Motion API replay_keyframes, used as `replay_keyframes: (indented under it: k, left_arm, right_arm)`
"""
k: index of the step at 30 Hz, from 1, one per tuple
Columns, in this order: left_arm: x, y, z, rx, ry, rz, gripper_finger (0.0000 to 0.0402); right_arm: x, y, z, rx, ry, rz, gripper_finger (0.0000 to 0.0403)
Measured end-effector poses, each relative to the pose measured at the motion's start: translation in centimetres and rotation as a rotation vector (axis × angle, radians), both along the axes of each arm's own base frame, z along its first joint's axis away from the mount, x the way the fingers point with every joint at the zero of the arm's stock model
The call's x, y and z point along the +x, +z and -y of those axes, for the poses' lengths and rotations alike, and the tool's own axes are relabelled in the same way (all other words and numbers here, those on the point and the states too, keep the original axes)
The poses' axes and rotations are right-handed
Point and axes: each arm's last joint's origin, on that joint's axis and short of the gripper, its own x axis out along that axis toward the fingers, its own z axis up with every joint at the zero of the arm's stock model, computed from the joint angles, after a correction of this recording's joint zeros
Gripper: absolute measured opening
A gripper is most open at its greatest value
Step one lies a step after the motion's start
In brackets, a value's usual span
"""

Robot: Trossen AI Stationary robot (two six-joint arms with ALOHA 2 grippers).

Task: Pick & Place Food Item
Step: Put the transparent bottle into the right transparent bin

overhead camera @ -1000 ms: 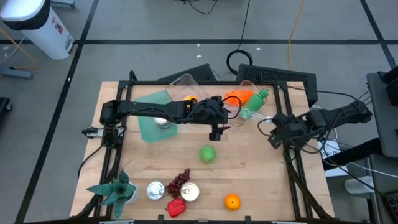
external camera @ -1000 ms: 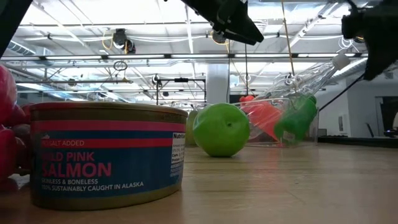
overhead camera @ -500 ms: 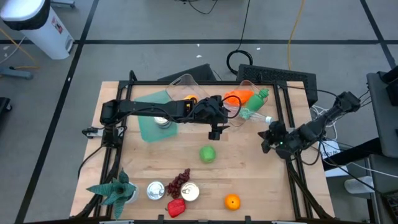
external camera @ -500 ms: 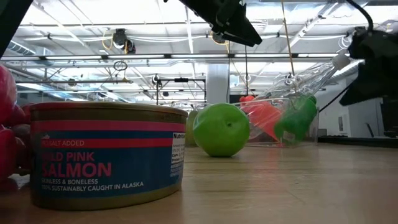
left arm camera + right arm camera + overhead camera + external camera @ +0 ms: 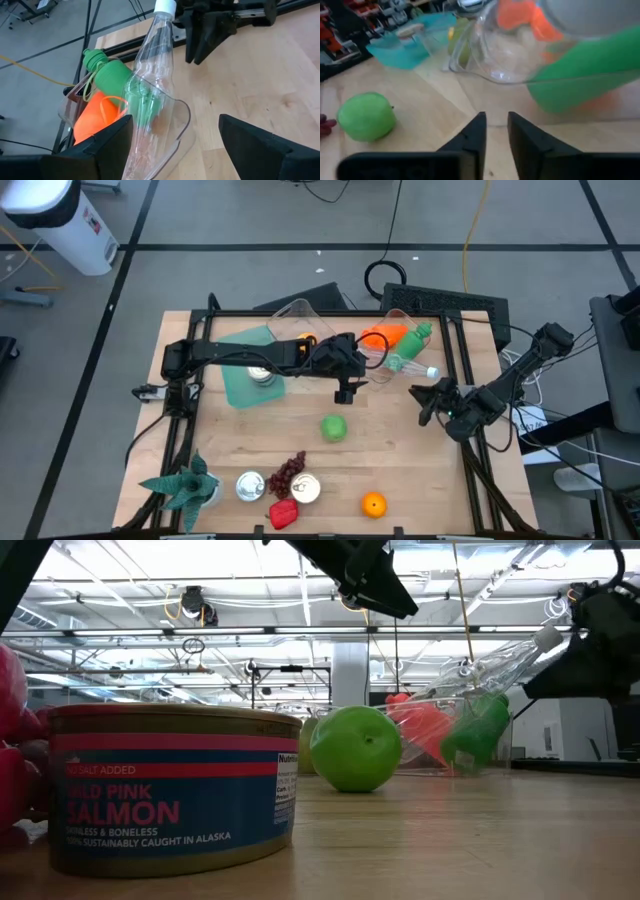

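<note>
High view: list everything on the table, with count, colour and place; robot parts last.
apple: 1, green, table centre
orange: 1, orange, front edge
grapes: 1 bunch, dark red, front
red pepper: 1, red, front edge
cans: 2, silver tops, front
plant: 1, green, front left corner
plastic bottle: 1, clear, back right
teal tray: 1, back left
left gripper: open, above table centre
right gripper: jaws narrowly parted, right side

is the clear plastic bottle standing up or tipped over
Tipped. The bottle lies slanted, its lower end inside a clear container, white cap pointing out over the table.
</note>
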Motion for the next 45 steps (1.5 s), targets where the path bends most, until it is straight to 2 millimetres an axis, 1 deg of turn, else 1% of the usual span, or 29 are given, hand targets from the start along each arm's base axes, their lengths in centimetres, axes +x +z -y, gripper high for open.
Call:
replay_keyframes:
  k: [9, 13, 20, 25, 30, 34, 45]
  left_arm:
    - [-0.1, -0.2, 0.0, -0.023, 0.003, -0.016, 0.0296]
    - [-0.3, -0.4, 0.1, -0.032, -0.004, -0.047, 0.0296]
    - [-0.5, -0.8, 0.0, -0.047, 0.003, -0.092, 0.0296]
    - [-0.6, -0.8, -0.1, -0.048, 0.008, -0.095, 0.0296]
    - [-0.6, -0.8, -0.8, -0.11, 0.004, -0.088, 0.0296]
    - [-0.7, -0.8, -1.3, -0.153, -0.003, -0.085, 0.0296]
    - [-0.7, -0.8, -1.2, -0.153, -0.011, -0.085, 0.0296]
  right_arm:
    - [0.0, 0.4, 0.2, -0.055, -0.09, 0.102, 0.0169]
    - [0.4, 1.0, 0.0, -0.132, -0.122, 0.143, 0.019]
    - [1.4, 3.1, -0.7, -0.286, -0.146, 0.135, 0.0183]
    - [2.1, 4.9, -0.7, -0.379, -0.165, 0.091, 0.0176]
    - [2.7, 6.2, -0.4, -0.42, -0.11, 0.085, 0.0184]
    - [3.0, 6.4, 0.0, -0.446, -0.111, 0.066, 0.0186]
    - [3.4, 5.5, -0.1, -0.477, -0.109, 0.012, 0.0158]
